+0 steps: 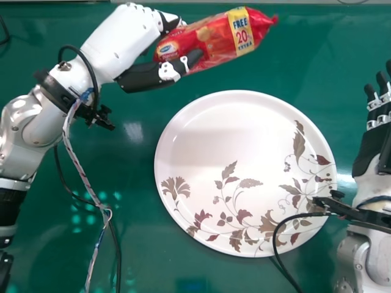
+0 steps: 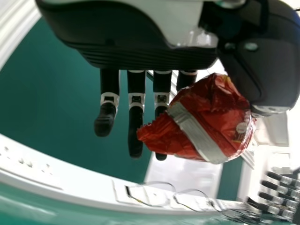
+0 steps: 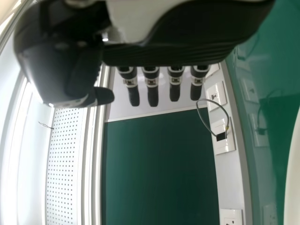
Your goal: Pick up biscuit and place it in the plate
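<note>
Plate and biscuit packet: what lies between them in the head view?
The head view shows the thumb of the left robot hand against the packet's plate-facing side, then bare green table as far as the plate.

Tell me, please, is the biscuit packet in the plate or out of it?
Out: the left hand holds the biscuit packet beyond the far rim of the plate.
</note>
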{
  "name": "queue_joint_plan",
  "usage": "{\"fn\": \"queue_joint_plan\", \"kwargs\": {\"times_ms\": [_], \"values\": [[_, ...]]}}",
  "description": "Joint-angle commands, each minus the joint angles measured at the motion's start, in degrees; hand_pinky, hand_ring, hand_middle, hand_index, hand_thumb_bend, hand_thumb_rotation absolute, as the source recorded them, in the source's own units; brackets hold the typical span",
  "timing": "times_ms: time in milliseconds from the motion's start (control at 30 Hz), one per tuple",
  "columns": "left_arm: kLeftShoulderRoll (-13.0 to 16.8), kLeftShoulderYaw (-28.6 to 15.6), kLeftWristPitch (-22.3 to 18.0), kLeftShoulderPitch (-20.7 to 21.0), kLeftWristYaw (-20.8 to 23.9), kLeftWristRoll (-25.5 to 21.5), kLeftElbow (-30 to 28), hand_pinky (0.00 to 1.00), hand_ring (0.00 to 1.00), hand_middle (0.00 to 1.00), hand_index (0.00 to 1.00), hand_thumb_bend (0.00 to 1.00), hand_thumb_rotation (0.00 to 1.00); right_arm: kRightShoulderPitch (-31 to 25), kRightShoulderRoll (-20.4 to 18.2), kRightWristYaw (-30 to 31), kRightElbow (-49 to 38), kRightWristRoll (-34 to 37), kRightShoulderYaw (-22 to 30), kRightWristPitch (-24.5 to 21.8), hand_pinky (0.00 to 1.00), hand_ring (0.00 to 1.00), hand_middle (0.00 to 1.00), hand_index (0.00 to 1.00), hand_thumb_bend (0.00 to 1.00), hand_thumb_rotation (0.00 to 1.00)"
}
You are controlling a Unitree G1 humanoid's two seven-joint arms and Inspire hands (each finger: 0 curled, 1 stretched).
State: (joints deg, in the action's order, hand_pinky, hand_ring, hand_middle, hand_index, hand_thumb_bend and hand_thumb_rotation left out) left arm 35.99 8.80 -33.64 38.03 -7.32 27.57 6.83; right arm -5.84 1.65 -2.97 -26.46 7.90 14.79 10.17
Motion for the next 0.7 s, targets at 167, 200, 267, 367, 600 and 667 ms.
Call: {"fn": "queue_joint_plan", "kwargs": {"times_ms": [167, 200, 267, 367, 600, 667], "values": [[-2.6, 2.1, -1.4, -4.0, -4.5, -2.6, -1.7, 0.27, 0.41, 0.47, 0.51, 0.49, 0.0, -1.3, -0.6, -0.6, -1.2, -0.3, -0.1, 0.3, 1.0, 1.0, 1.0, 1.0, 0.15, 0.43], [-2.8, 2.4, -1.8, -4.3, -4.6, -2.0, -2.0, 0.31, 0.4, 0.46, 0.53, 0.49, 0.0, -1.3, -0.6, -0.7, -1.1, -0.4, -0.1, 0.3, 1.0, 1.0, 1.0, 1.0, 0.15, 0.43], [-3.1, 2.7, -2.7, -5.0, -4.4, -0.9, -2.1, 0.34, 0.4, 0.47, 0.53, 0.49, 0.0, -1.5, -0.7, -0.8, -1.2, -0.3, -0.1, 0.4, 1.0, 1.0, 0.99, 1.0, 0.16, 0.42], [-3.5, 3.3, -2.5, -6.2, -6.0, -2.0, -2.5, 0.32, 0.38, 0.48, 0.54, 0.49, 0.0, -1.8, -0.8, -0.8, -1.4, -0.5, -0.2, 0.5, 1.0, 1.0, 0.99, 1.0, 0.16, 0.42], [-4.3, 5.8, -4.3, -7.6, -7.4, 0.3, -2.2, 0.35, 0.4, 0.48, 0.51, 0.49, 0.0, -2.3, -1.1, -0.7, -1.9, -0.3, -0.5, 0.4, 1.0, 1.0, 1.0, 1.0, 0.15, 0.41], [-4.3, 6.7, -5.4, -7.6, -8.4, 0.2, -1.6, 0.36, 0.4, 0.49, 0.51, 0.5, 0.0, -2.5, -1.2, -0.7, -1.9, -0.3, -0.5, 0.5, 1.0, 1.0, 1.0, 1.0, 0.16, 0.4]]}}
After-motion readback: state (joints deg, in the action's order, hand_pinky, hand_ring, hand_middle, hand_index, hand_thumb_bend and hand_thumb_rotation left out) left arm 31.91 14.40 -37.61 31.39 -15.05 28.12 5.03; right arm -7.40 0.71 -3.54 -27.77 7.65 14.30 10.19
